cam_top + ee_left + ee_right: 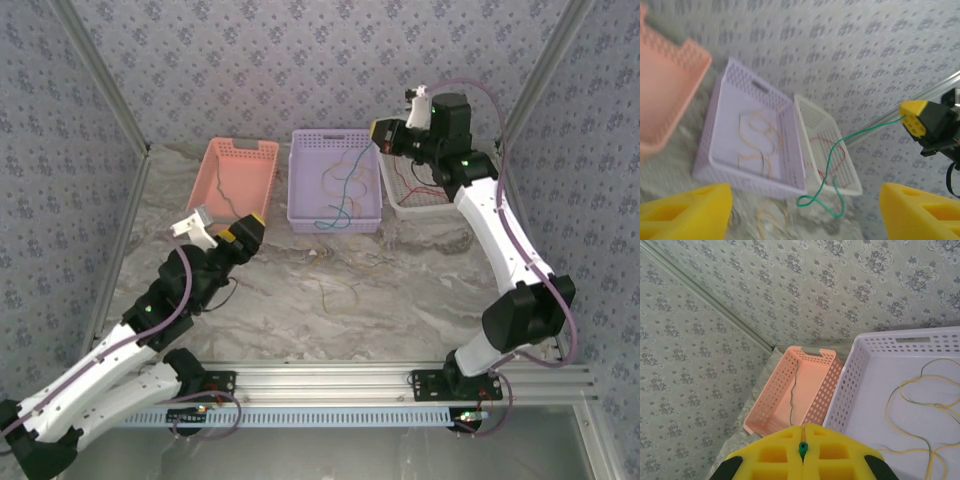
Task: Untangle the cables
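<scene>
pink basket point(240, 147) | lilac basket point(336, 134) | white basket point(420, 208) | green cable point(867, 131)

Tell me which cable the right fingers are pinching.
The thin green cable, its end clamped between the shut yellow right fingers; the yellow cables lie loose in the lilac perforated basket.

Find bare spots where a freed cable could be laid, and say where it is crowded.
Bare marble table lies between the white basket and the right arm's base. The pink basket holds just one dark cable. Crowded: the lilac basket, full of looping cables, and before it a loose yellow cable.
</scene>
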Tool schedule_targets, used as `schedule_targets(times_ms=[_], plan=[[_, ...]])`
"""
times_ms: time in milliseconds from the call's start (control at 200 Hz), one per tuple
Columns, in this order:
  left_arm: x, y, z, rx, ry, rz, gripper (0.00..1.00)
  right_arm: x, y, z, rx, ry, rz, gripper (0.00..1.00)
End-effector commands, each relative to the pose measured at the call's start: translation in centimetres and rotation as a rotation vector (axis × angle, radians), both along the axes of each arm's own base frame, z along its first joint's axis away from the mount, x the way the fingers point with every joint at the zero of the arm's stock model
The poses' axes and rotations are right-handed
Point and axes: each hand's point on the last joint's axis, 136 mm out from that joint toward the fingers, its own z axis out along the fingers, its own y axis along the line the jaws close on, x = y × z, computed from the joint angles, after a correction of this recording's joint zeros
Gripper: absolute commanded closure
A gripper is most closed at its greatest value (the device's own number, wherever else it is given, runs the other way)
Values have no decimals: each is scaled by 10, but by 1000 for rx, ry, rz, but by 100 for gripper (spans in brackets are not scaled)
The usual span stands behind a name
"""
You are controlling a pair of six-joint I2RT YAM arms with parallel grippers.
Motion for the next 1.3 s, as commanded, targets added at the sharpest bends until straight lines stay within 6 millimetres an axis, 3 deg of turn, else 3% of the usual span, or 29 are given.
schedule_targets(times_ms=[0, 90, 155, 245, 340, 415, 570, 794, 1014, 1294], plan=[[-5, -27, -24, -219, 223, -95, 22, -9, 1, 22, 24, -89, -34, 100], [3, -45, -26, -277, 278, -129, 23, -18, 7, 22, 11, -106, -31, 100], [9, -60, -15, -263, 267, -175, 28, -25, 14, 21, -3, -124, -20, 100], [15, -72, 3, -97, 217, -232, 41, -33, 23, 17, -28, -127, 2, 100], [22, -74, -4, 162, 239, -257, 54, -37, 30, 11, -52, -123, 11, 100], [26, -82, -12, 268, 245, -305, 52, -39, 34, 7, -55, -113, 20, 100], [34, -97, -21, 319, 275, -353, 46, -41, 43, 3, -57, -110, 34, 100], [44, -105, -52, 384, 357, -336, 51, -45, 49, -4, -66, -97, 33, 100], [53, -112, -65, 298, 354, -270, 44, -46, 55, -12, -53, -79, 26, 100], [59, -119, -90, 285, 398, -246, 51, -47, 57, -16, -43, -66, 15, 100]])
